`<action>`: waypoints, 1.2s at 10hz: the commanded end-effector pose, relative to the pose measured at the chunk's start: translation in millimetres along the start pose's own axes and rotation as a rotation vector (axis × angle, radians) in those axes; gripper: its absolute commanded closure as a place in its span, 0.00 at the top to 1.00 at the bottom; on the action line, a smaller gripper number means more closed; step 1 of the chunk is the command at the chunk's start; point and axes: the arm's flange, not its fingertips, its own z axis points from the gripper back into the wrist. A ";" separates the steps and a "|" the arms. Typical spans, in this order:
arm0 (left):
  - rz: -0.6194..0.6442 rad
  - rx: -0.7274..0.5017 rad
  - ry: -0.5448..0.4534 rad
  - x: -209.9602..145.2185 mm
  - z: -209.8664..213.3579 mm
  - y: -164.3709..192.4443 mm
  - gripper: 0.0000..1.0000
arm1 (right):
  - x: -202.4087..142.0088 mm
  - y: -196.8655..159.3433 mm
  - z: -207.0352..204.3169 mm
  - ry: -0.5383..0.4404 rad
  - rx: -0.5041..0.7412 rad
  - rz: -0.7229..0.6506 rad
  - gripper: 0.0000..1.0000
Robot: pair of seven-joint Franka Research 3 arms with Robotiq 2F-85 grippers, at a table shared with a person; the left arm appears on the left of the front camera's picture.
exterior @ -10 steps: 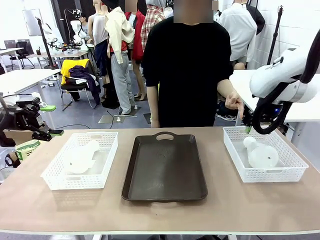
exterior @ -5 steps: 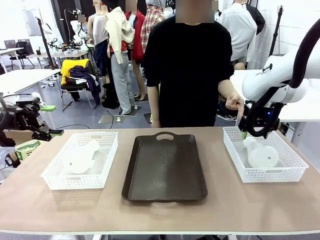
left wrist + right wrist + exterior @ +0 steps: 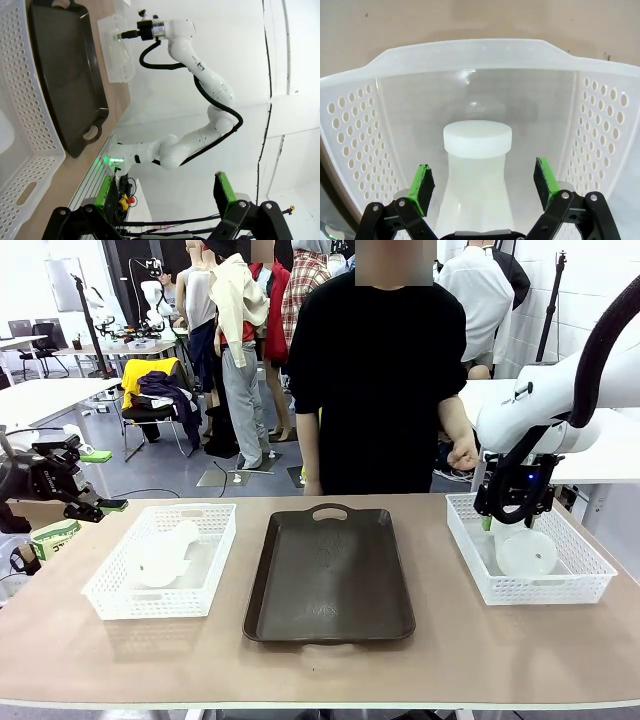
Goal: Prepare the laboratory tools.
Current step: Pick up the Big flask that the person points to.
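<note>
One frosted white flask (image 3: 527, 552) lies on its side in the right mesh basket (image 3: 590, 575). My right gripper (image 3: 494, 524) reaches down into that basket at the flask's neck. In the right wrist view the capped neck of this flask (image 3: 477, 165) lies between the open gripper's (image 3: 484, 185) green pads (image 3: 422, 186), and no contact is visible. A second flask (image 3: 160, 555) lies in the left mesh basket (image 3: 112, 600). My left gripper (image 3: 101, 481) hangs open off the table's left end, empty, and shows in its own view as well (image 3: 164, 190).
A dark brown handled tray (image 3: 330, 580) lies between the baskets. A person stands at the far side, one hand (image 3: 463, 452) hanging just behind the right basket. The left wrist view shows the left basket (image 3: 30, 125), the tray (image 3: 65, 75) and the right basket (image 3: 116, 50).
My right arm has moved down, bringing its gripper into the right basket at the flask's neck. The person's hand has drawn back a little. The left arm has not moved.
</note>
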 end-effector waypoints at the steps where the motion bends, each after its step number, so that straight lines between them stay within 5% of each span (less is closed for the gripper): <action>1: -0.005 0.008 -0.006 0.5 0.3 -1.8 1.00 | 2.5 4.8 -1.4 0.006 -0.039 -0.016 1.00; 3: -0.005 0.008 -0.006 0.5 0.3 -1.8 1.00 | 2.3 7.4 -5.8 -0.009 -0.032 0.003 0.95; 8: -0.005 0.008 -0.006 0.5 0.3 -1.8 1.00 | 9.8 14.3 -12.6 -0.009 -0.058 -0.015 0.10; 9: -0.005 0.008 -0.006 0.5 0.3 -1.8 1.00 | 10.9 14.3 -13.4 -0.012 -0.060 -0.018 0.00; 12: -0.005 0.008 -0.006 0.5 0.3 -1.8 1.00 | 8.8 9.8 -12.2 -0.020 -0.042 -0.040 0.00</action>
